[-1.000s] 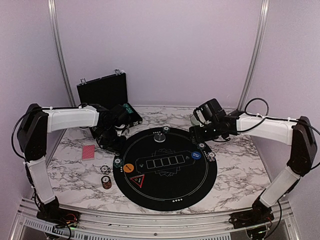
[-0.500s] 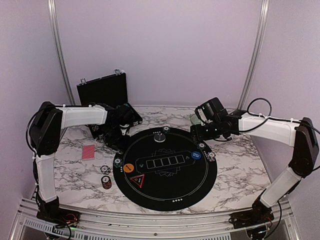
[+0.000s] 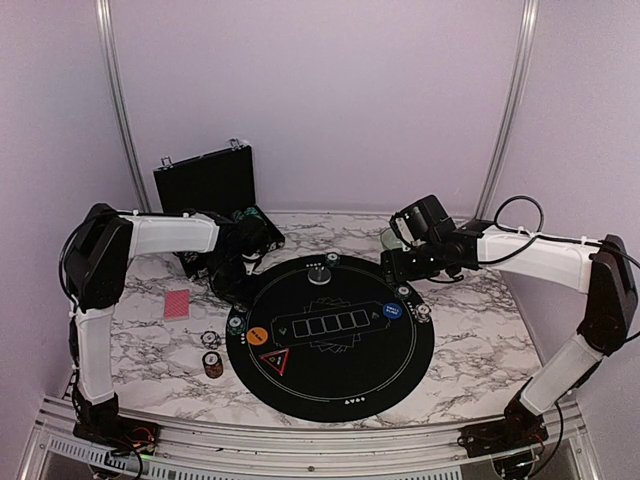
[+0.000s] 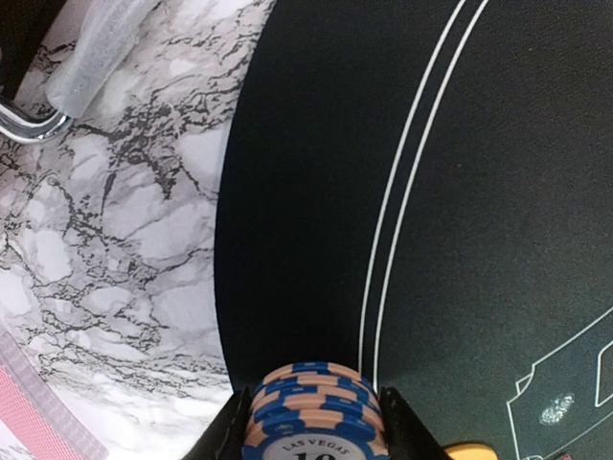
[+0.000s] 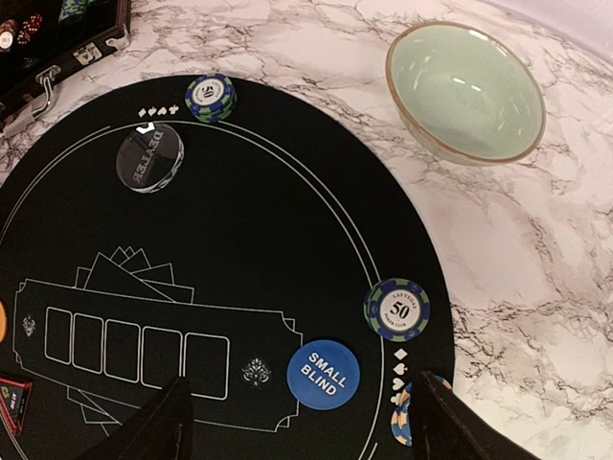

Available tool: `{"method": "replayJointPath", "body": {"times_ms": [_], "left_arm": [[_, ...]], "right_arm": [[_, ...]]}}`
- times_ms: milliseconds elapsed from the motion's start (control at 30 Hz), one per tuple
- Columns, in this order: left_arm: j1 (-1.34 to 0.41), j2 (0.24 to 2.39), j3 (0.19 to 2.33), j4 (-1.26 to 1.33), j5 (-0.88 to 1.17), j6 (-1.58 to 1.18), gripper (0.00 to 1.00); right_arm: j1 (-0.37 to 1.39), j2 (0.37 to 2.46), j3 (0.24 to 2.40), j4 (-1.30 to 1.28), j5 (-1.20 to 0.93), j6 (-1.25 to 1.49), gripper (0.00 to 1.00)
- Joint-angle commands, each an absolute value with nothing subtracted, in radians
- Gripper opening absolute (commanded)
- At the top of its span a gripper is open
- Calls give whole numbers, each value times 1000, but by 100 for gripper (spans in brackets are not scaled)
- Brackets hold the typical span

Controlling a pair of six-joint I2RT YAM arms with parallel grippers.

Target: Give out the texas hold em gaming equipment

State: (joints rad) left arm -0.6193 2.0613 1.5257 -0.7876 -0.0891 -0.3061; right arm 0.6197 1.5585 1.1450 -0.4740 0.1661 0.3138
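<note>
left claw [image 4: 313, 426] pinches a blue-and-peach chip stack [image 4: 311, 393] right over the mat [image 4: 316, 192] at its far-left edge, bare rim just beneath; this arm is the nearer. right claw [image 5: 306, 426] hangs spread over the far-right edge.

Black mat [image 5: 239, 249], white lines; blue-peach striped chips [image 4: 311, 402]; pale green bowl [image 5: 465, 91] (marble table [image 5: 536, 249] grey-veined).

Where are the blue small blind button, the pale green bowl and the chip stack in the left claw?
small blind button [image 5: 323, 375]: right wrist view, middle of its face.
pale green bowl [image 5: 466, 91]: right wrist view, bare inner surface.
chip stack [image 4: 311, 402]: left wrist view, striped edge.
</note>
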Motion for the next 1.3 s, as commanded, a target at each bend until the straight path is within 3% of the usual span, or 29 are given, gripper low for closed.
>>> {"method": "replayJointPath", "body": {"times_ms": [0, 233, 833, 1267], "left_arm": [[-616, 2088, 1525, -779, -102, -310, 37], [-617, 2093, 1523, -779, -106, -310, 40], [-617, 2044, 1531, -783, -98, -294, 65], [-617, 1882, 1496, -813, -100, -315, 68]], "right_arm": [[628, 1532, 1141, -478, 176, 321, 75], [629, 1526, 1143, -483, 179, 321, 75], [628, 1512, 1164, -497, 185, 318, 75], [629, 1499, 1158, -500, 198, 320, 75]]}}
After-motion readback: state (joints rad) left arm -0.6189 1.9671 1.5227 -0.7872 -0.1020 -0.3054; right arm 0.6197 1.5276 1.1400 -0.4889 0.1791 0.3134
